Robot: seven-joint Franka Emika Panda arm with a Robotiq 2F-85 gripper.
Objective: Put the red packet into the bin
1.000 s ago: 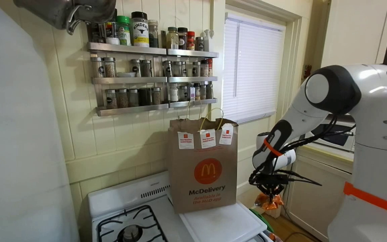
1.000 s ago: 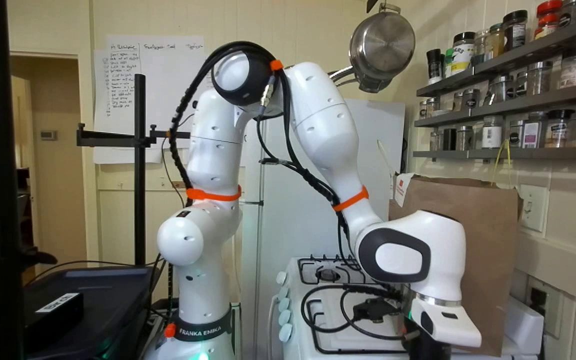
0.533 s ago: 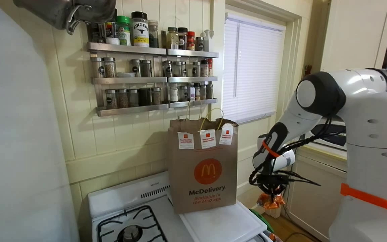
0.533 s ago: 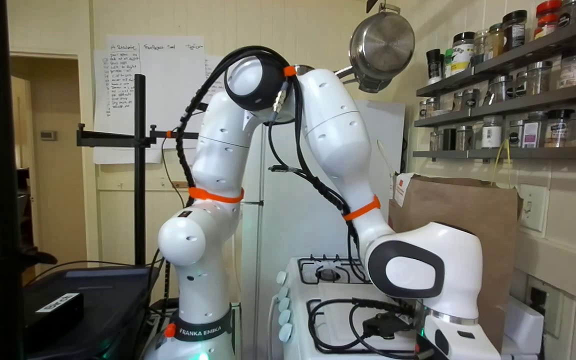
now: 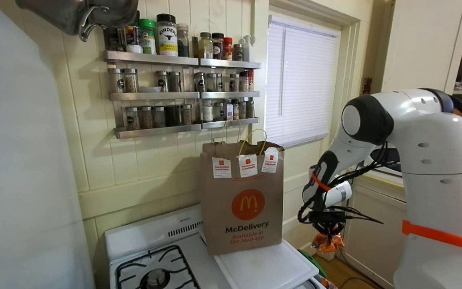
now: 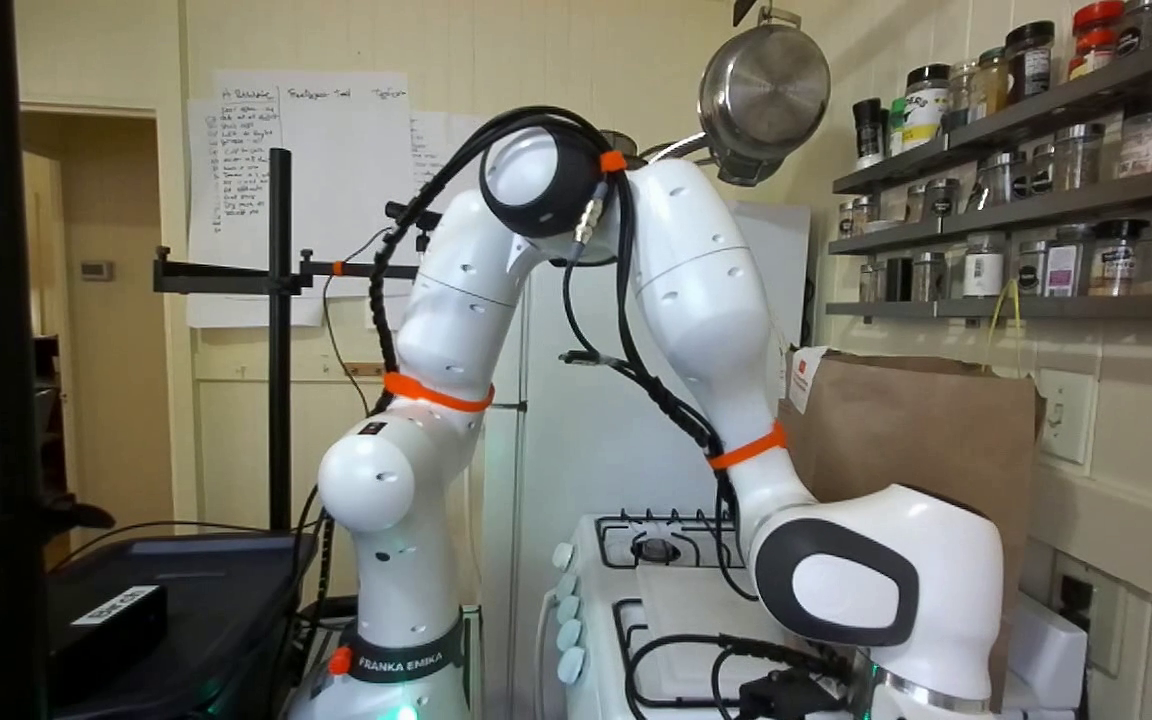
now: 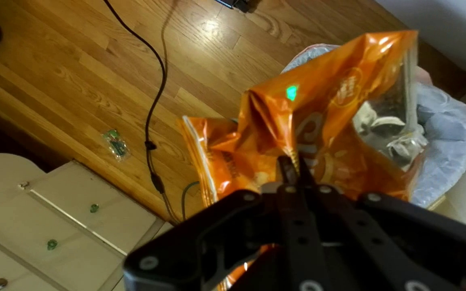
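The red packet is a crinkled orange-red bag with pale lettering and a clear window. My gripper is shut on it, pinching a fold near its middle. In the wrist view the bin, with a whitish plastic liner, stands on the floor below; the packet's right part overlaps it in the picture and hides much of its opening. In an exterior view the gripper holds the packet hanging in the air, right of the white stove. Gripper and packet are out of view in the remaining exterior view.
A brown paper bag stands on a white board on the stove. A green curved edge shows beside it. Black cables and a small green packet lie on the wooden floor. White cabinets stand at lower left.
The arm has reached further outward and lower, towards the right in an exterior view. The gripper and packet have shifted slightly right and down. The packet stays held.
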